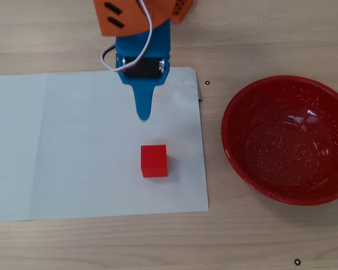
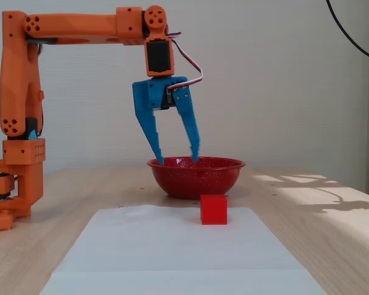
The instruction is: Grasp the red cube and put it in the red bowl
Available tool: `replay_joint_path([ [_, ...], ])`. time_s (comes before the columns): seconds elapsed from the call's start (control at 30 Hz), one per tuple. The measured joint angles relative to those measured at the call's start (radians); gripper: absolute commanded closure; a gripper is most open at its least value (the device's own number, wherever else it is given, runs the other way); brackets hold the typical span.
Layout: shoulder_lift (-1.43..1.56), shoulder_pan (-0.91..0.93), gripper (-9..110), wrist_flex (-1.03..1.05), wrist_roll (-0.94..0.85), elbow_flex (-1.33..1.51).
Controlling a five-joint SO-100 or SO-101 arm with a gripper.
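A pale wooden desk [image 1: 101, 247] is carrying a white paper sheet [image 1: 73, 157]. The red cube [image 1: 154, 161] is sitting on it, mid-desk. The red bowl [image 1: 236, 163] is being cropped at the overhead view's right edge. The gripper [image 2: 177, 160] is hanging above, jaws spread and empty, a gap only the fixed view is showing.

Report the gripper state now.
Gripper: open, holding nothing; the red cube sits untouched on the paper.
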Motion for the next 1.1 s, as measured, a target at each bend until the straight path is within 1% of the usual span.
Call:
replay_joint_path([
  [0.17,-0.075,0.000,55,-0.009,-0.018,-0.064],
  [0.27,-0.121,0.000,45,-0.009,-0.015,-0.091],
  [0.37,-0.152,0.003,40,0.003,-0.028,-0.091],
  [0.5,-0.196,0.015,36,0.015,-0.028,-0.158],
  [0.83,-0.333,0.015,34,0.014,-0.028,-0.173],
  [0.97,-0.391,0.014,34,0.012,-0.028,-0.284],
  [1.1,-0.443,0.015,34,0.012,-0.026,-0.302],
])
